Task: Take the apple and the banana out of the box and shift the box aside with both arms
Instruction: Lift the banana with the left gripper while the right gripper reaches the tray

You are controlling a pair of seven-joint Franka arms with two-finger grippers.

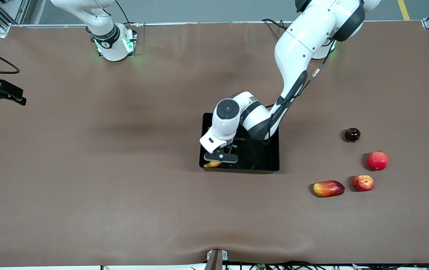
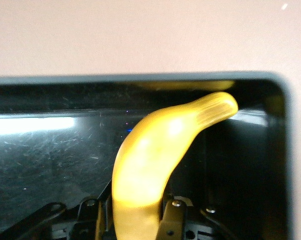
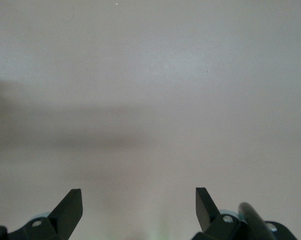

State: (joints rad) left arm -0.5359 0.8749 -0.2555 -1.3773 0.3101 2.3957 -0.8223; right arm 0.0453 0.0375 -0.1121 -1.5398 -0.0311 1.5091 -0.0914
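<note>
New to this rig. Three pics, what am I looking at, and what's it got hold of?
Two robot arms work at a brown table. One picture looks down from a high camera facing them; the other two come from cameras on each wrist. The left hand reaches into the black box and is shut on the banana. The right hand waits open over bare table. Toward the left arm's end lie an apple, a mango, a pinkish-red fruit and a dark round fruit.
</note>
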